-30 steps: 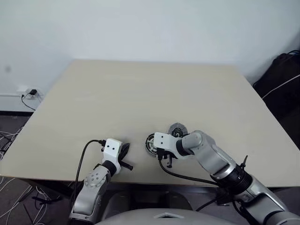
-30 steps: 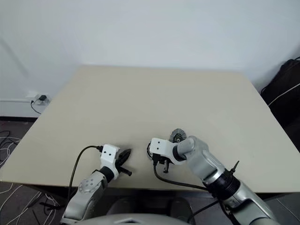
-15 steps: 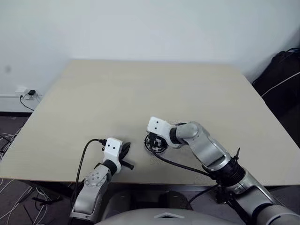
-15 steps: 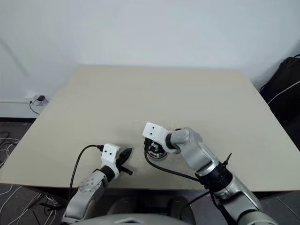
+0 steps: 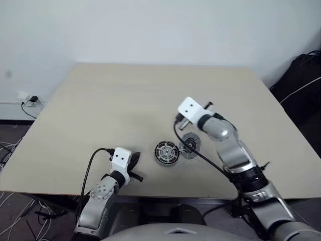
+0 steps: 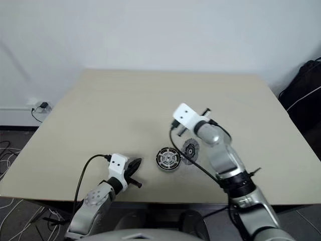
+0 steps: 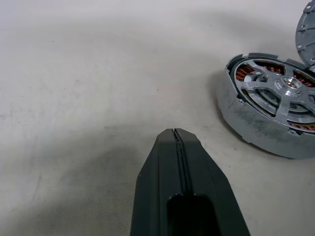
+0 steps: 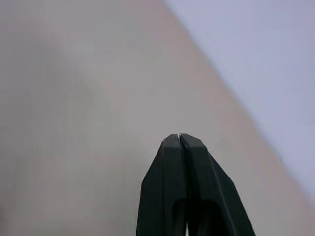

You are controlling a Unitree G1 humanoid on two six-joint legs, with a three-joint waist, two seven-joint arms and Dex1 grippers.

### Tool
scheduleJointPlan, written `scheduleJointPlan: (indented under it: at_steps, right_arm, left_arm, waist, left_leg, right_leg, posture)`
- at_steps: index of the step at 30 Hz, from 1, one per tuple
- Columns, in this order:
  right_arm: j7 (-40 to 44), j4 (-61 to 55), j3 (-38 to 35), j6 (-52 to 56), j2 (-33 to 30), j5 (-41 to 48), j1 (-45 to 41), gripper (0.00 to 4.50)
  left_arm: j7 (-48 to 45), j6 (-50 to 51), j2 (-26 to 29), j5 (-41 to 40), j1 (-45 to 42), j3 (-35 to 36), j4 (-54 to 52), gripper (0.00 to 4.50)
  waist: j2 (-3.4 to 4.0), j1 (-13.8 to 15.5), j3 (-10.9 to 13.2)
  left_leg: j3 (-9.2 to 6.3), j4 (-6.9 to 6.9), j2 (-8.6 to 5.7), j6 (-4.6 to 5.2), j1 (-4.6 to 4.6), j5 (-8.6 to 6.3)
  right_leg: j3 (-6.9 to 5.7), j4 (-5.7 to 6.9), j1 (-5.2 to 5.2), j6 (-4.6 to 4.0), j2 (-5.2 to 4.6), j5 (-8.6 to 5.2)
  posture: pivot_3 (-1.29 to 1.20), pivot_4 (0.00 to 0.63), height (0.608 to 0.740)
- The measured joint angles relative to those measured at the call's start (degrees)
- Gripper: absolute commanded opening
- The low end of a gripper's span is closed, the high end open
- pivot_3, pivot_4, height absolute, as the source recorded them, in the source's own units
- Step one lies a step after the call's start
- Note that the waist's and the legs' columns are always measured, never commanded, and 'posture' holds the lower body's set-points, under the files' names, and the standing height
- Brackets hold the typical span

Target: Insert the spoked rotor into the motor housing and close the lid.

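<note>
Lifted away from the motor housing (image 5: 166,152), where the spoked rotor (image 7: 283,93) now sits among the windings, the right gripper (image 8: 179,139) is pinched shut and empty, leaving the lid (image 5: 190,143) leaning alongside, while the left gripper (image 7: 177,132) rests closed nearby.

Head stereo pair looks forward and down over the table (image 5: 125,100), sharing nearly all of it — the left wrist view sits low, close beside the housing (image 7: 268,110); right wrist view faces bare tabletop.

Lid (image 7: 307,30) cut off by frame edge in left wrist view.
</note>
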Motion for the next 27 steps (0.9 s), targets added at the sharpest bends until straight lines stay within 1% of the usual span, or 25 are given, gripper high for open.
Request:
scheduleJointPlan:
  at_steps: [3, 4, 6, 8, 11, 16, 20, 27]
  right_arm:
    - [3.92, -0.71, 0.93, 2.69, -8.41, -3.52, 5.04, 0.07]
    - [6.99, -1.72, 1.52, 4.13, -11.50, -3.98, 6.96, 0.07]
    - [12.64, -4.40, 2.25, 5.64, -15.34, -3.44, 10.03, 0.07]
    - [18.18, -8.49, 2.09, 6.15, -17.31, -0.53, 12.72, 0.07]
    - [22.65, -12.66, 0.53, 5.04, -16.84, 5.13, 14.24, 0.07]
    - [21.94, -13.65, -4.20, 1.61, -11.10, 11.73, 14.42, 0.07]
    - [22.31, -13.53, -5.17, 1.49, -8.10, 15.75, 14.34, 0.07]
    - [28.75, -15.19, -4.98, 3.21, -8.97, 23.01, 12.95, 0.07]
  left_arm:
    - [-0.03, -0.19, 0.07, 0.04, 0.10, -0.13, 0.00, 0.00]
    - [-0.10, -0.19, 0.16, 0.04, 0.10, -0.15, 0.00, 0.00]
    - [-0.30, -0.19, 0.19, 0.05, -0.14, -0.27, 0.03, 0.00]
    - [-0.56, -0.20, 0.20, 0.04, -0.48, -0.46, 0.05, 0.00]
    - [-1.12, -0.19, 0.18, 0.02, -0.97, -0.88, 0.07, 0.00]
    - [-1.21, -0.12, 0.31, 0.03, -0.96, -0.89, 0.09, 0.00]
    - [-1.21, 0.14, 0.52, 0.03, -1.03, -0.86, 0.09, 0.00]
    - [-1.11, 0.39, 1.15, 0.02, -1.03, -0.58, 0.08, 0.00]
  waist:
    - [0.02, 0.15, -0.01]
    - [0.05, 0.12, -0.02]
    - [0.09, -0.05, -0.04]
    - [0.09, -0.17, -0.04]
    - [0.06, 0.01, -0.03]
    - [0.00, 0.27, 0.00]
    - [-0.01, 0.57, 0.00]
    - [-0.01, 0.81, 0.00]
  left_leg:
    - [-0.01, -0.08, 0.01, 0.01, 0.01, 0.00]
    - [-0.01, -0.10, 0.03, 0.02, 0.01, 0.00]
    - [-0.01, -0.11, 0.14, 0.05, 0.06, -0.01]
    - [-0.01, -0.10, 0.30, 0.08, 0.16, -0.03]
    - [-0.05, -0.03, 0.43, 0.31, 0.19, -0.17]
    - [-0.06, 0.14, 0.44, 0.35, 0.15, -0.19]
    - [-0.04, 0.18, 0.38, 0.33, 0.11, -0.18]
    - [-0.03, 0.18, 0.37, 0.38, 0.11, -0.20]
  right_leg:
    - [-0.03, 0.00, -0.02, -0.11, 0.01, -0.07]
    - [-0.03, 0.01, -0.06, -0.15, 0.02, -0.09]
    - [-0.05, 0.02, -0.04, -0.18, 0.11, -0.12]
    - [-0.07, 0.04, 0.01, -0.20, 0.26, -0.15]
    - [-0.23, 0.06, 0.05, -0.20, 0.30, -0.14]
    - [-0.23, 0.05, 0.12, -0.11, 0.26, -0.08]
    - [-0.20, 0.00, 0.12, -0.10, 0.20, -0.06]
    - [-0.21, -0.01, 0.09, -0.16, 0.19, -0.08]
  posture:
    - [0.00, 0.000, 0.740]
    - [0.00, 0.000, 0.740]
    - [0.00, 0.000, 0.740]
    - [0.00, 0.000, 0.740]
    - [0.00, 0.000, 0.740]
    - [0.00, 0.000, 0.740]
    - [0.00, 0.000, 0.740]
    - [0.00, 0.000, 0.740]
